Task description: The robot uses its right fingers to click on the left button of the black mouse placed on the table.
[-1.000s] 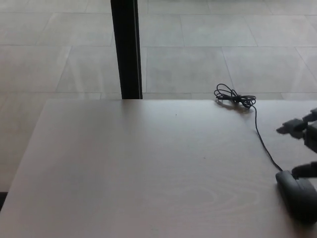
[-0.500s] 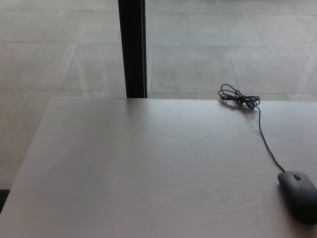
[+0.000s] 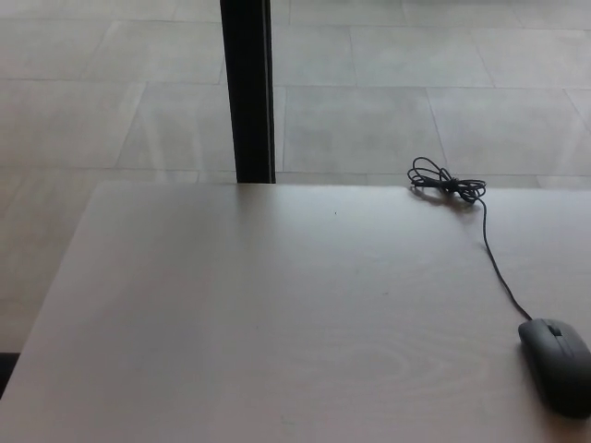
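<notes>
At the lower right corner of the pale wooden table (image 3: 277, 314) lies the black mouse (image 3: 558, 363), flat on the tabletop with its nose pointing away from the camera and slightly to the left; its scroll wheel (image 3: 554, 329) shows as a small dark notch near the front, and its rear end reaches almost to the bottom right edge of the picture. From the mouse's front a thin black cable (image 3: 499, 272) runs up and to the left across the table surface and ends in a loosely bundled coil (image 3: 445, 183) resting near the table's far edge, well apart from the mouse. Beyond the far edge stands a black upright post (image 3: 247, 90), and behind it spreads a floor of large grey tiles (image 3: 388, 83). Neither of the robot's hands shows anywhere in the head view, so the state of the fingers cannot be told, and nothing touches the mouse
</notes>
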Tool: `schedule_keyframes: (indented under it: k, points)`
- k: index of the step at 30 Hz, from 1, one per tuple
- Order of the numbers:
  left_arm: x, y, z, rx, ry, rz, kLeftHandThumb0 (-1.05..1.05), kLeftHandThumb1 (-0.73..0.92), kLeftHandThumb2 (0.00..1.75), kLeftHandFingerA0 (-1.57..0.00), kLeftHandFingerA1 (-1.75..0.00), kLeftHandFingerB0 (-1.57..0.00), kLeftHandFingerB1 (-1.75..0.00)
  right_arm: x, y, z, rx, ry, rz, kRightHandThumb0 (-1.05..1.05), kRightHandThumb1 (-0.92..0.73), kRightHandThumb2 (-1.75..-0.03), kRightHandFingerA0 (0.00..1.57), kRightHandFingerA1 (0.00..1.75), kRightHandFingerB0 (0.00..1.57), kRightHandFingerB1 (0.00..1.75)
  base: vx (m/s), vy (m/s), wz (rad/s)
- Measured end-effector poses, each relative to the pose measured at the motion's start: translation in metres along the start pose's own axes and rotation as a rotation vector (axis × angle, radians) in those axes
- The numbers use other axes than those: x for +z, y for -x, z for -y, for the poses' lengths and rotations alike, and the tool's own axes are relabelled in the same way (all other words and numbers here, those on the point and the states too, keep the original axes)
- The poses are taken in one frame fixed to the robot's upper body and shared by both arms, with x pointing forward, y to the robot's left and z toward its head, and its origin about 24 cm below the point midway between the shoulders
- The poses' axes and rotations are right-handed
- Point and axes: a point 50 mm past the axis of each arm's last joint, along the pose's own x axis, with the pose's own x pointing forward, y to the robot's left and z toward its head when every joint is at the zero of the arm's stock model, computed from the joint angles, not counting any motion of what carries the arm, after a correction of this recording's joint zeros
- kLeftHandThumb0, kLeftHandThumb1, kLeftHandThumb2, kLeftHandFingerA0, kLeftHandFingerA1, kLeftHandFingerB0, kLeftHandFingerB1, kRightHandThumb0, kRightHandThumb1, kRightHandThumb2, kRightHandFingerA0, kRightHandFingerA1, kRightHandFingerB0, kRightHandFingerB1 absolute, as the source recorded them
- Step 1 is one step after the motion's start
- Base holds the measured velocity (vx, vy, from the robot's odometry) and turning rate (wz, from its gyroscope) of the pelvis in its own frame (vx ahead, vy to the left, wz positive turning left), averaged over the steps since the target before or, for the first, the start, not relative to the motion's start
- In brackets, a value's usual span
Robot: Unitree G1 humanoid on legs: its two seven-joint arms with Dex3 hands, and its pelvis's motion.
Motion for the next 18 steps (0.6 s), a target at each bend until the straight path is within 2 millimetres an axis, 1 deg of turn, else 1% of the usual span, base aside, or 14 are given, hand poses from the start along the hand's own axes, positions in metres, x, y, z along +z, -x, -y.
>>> schedule_keyframes:
  k: [1, 2, 3, 8, 9, 10, 11, 12, 13, 14, 15, 16, 17, 18]
  points:
    - [0.000, 0.000, 0.000, 0.000, -0.001, 0.000, -0.91, 0.92, 0.78, -0.70, -0.58, -0.54, -0.48, -0.008, 0.003, 0.000, -0.004, -0.021, -0.035, -0.69, -0.83, -0.65, 0.57, 0.52, 0.47, 0.39, 0.00, 0.000, 0.00]
    - [0.000, 0.000, 0.000, -0.001, -0.001, 0.000, -0.90, 0.92, 0.78, -0.70, -0.58, -0.54, -0.48, -0.015, 0.005, -0.001, -0.010, -0.042, -0.067, -0.67, -0.65, -0.97, 0.69, 0.78, 0.42, 0.53, 0.00, 0.000, 0.00]
    - [0.000, 0.000, 0.000, -0.001, -0.002, 0.000, -0.90, 0.92, 0.76, -0.67, -0.57, -0.56, -0.48, -0.021, 0.008, -0.002, -0.016, -0.064, -0.099, -0.65, -0.81, -0.65, 0.91, 1.24, 0.46, 0.44, 0.00, 0.000, 0.00]
    - [0.000, 0.000, 0.001, -0.002, -0.001, 0.000, -0.91, 0.92, 0.77, -0.71, -0.58, -0.53, -0.48, -0.046, 0.025, -0.010, -0.055, -0.194, -0.230, -0.57, -0.80, -0.63, 0.82, 1.40, 0.63, 0.56, 0.00, 0.000, 0.00]
    - [0.000, 0.000, 0.001, -0.002, -0.001, 0.000, -0.92, 0.92, 0.73, -0.74, -0.59, -0.58, -0.49, -0.050, 0.028, -0.012, -0.061, -0.218, -0.253, -0.57, -0.80, -0.64, 0.89, 0.94, 0.54, 0.44, 0.00, 0.000, 0.00]
    - [0.000, 0.000, 0.001, -0.003, -0.001, 0.000, -0.92, 0.92, 0.73, -0.74, -0.59, -0.58, -0.49, -0.055, 0.032, -0.015, -0.069, -0.249, -0.283, -0.57, -0.80, -0.64, 0.89, 0.94, 0.54, 0.44, 0.00, 0.000, 0.00]
    - [0.000, 0.000, 0.001, -0.003, -0.001, -0.001, -0.92, 0.92, 0.74, -0.73, -0.58, -0.57, -0.49, -0.059, 0.036, -0.017, -0.074, -0.275, -0.309, -0.60, -0.63, -0.95, 0.93, 1.00, 0.45, 0.55, 0.00, 0.000, 0.00]
    - [0.000, 0.000, 0.001, -0.003, -0.001, -0.001, -0.92, 0.92, 0.74, -0.73, -0.58, -0.57, -0.49, -0.064, 0.040, -0.021, -0.080, -0.303, -0.338, -0.60, -0.63, -0.95, 0.93, 1.00, 0.45, 0.55, 0.00, 0.000, 0.00]
    - [0.000, 0.000, 0.001, -0.003, -0.001, -0.001, -0.90, 0.92, 0.75, -0.72, -0.57, -0.57, -0.49, -0.066, 0.043, -0.023, -0.083, -0.321, -0.356, -0.62, -0.67, -1.02, 0.88, 0.77, 0.43, 0.56, 0.00, 0.000, 0.00]
    - [0.000, 0.000, 0.001, -0.003, -0.001, -0.001, -0.90, 0.92, 0.75, -0.71, -0.57, -0.57, -0.49, -0.071, 0.048, -0.028, -0.089, -0.354, -0.390, -0.60, -0.80, -0.64, 0.85, 0.59, 0.49, 0.41, 0.00, 0.000, 0.00]
    - [0.000, 0.000, 0.001, -0.003, -0.001, -0.001, -0.91, 0.92, 0.77, -0.70, -0.58, -0.53, -0.49, -0.072, 0.049, -0.029, -0.091, -0.364, -0.400, -0.62, -0.74, -0.70, 0.81, 0.55, 0.43, 0.42, 0.00, 0.000, 0.00]
    - [0.000, 0.000, 0.001, -0.003, -0.001, -0.001, -0.90, 0.92, 0.75, -0.68, -0.56, -0.57, -0.49, -0.078, 0.055, -0.034, -0.102, -0.406, -0.442, -0.60, -0.68, -1.03, 0.80, 0.78, 0.43, 0.56, 0.00, 0.000, 0.00]
    - [0.000, 0.000, 0.001, -0.002, -0.001, -0.001, -0.90, 0.92, 0.75, -0.68, -0.56, -0.57, -0.49, -0.081, 0.059, -0.037, -0.108, -0.429, -0.466, -0.60, -0.68, -1.03, 0.80, 0.78, 0.43, 0.56, 0.00, 0.000, 0.00]
    - [0.000, 0.000, 0.001, -0.003, -0.001, -0.001, -0.90, 0.92, 0.75, -0.70, -0.56, -0.58, -0.50, -0.085, 0.064, -0.042, -0.115, -0.462, -0.501, -0.58, -0.81, -0.64, 0.70, 0.52, 0.47, 0.40, 0.00, 0.000, 0.00]
